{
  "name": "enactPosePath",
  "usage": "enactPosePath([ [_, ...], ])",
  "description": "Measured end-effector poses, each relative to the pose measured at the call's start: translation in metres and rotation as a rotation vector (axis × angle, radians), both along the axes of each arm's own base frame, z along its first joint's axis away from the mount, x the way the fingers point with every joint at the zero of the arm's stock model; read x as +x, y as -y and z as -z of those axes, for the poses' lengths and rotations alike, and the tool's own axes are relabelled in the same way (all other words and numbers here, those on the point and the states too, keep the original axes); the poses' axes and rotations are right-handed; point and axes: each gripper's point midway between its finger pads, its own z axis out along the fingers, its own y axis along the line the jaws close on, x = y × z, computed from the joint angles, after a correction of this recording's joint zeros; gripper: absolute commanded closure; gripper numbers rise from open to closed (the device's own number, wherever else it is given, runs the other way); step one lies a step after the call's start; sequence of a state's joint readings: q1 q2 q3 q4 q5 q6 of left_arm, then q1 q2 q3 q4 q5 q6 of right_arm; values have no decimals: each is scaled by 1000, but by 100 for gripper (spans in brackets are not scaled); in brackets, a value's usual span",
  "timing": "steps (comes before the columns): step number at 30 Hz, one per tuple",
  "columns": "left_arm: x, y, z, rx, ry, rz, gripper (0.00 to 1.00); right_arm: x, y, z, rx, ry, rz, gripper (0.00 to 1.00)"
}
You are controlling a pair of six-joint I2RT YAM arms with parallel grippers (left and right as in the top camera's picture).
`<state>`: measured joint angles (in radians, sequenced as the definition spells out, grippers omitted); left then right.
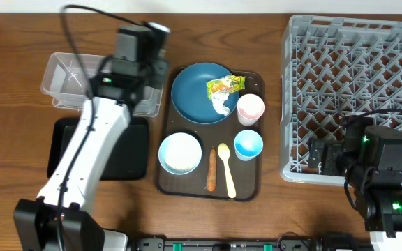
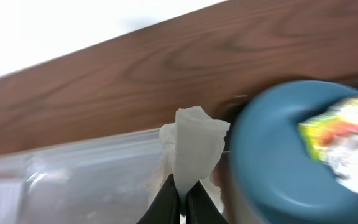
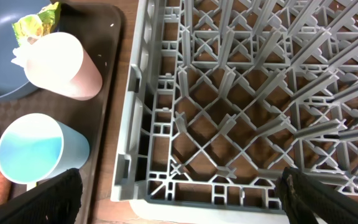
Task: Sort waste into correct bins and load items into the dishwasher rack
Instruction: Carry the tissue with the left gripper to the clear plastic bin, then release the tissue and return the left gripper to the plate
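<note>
Waste sorting in hand. Left gripper (image 2: 182, 194) is pinched tight on the crumpled white tissue (image 2: 194, 140), which stands up from the fingertips, soft and creased, over the clear tub (image 2: 73, 168) at its end next to the dark blue plate (image 2: 278, 155). Next move, as I judge it: carry it inward over the tub, then release. Right gripper (image 3: 185, 202) is spread wide and empty at the dishwasher rack (image 3: 241, 112) edge.

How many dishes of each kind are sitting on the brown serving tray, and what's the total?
Plate: 1
Cups: 2, the pink-white cup and the light blue cup
Bowl: 1
Spoon: 1
Total: 5
</note>
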<state>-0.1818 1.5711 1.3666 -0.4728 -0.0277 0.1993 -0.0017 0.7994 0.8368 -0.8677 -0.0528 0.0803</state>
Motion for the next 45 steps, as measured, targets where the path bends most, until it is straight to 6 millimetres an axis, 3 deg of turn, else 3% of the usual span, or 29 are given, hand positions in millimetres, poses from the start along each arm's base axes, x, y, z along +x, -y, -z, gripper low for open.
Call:
enactPosePath([
  [4, 5, -49, 2, -29, -5, -148, 93, 0, 0, 0, 0, 0, 0, 1],
  [7, 6, -74, 5, -44, -12, -221, 94, 0, 0, 0, 0, 0, 0, 1],
  [9, 7, -86, 12, -47, -27, -253, 83, 0, 0, 0, 0, 0, 0, 1],
  [10, 7, -88, 15, -46, -34, -259, 67, 0, 0, 0, 0, 0, 0, 1],
  [11, 8, -90, 19, -47, -44, -265, 59, 0, 0, 0, 0, 0, 0, 1],
  [14, 10, -92, 29, -53, -65, -279, 45, 0, 0, 0, 0, 0, 0, 1],
  [19, 10, -87, 30, -74, -71, -261, 40, 0, 0, 0, 0, 0, 0, 1],
  [24, 10, -52, 30, -194, -90, -130, 40, 0, 0, 0, 0, 0, 0, 1],
  [34, -10, 71, 34, -314, -159, 202, 35, 0, 0, 0, -1, 0, 0, 1],
  [37, -18, 104, 56, -312, -221, 272, 35, 0, 0, 0, 0, 0, 0, 1],
  [45, -34, 158, 119, -281, -363, 371, 33, 0, 0, 0, 0, 0, 0, 1],
])
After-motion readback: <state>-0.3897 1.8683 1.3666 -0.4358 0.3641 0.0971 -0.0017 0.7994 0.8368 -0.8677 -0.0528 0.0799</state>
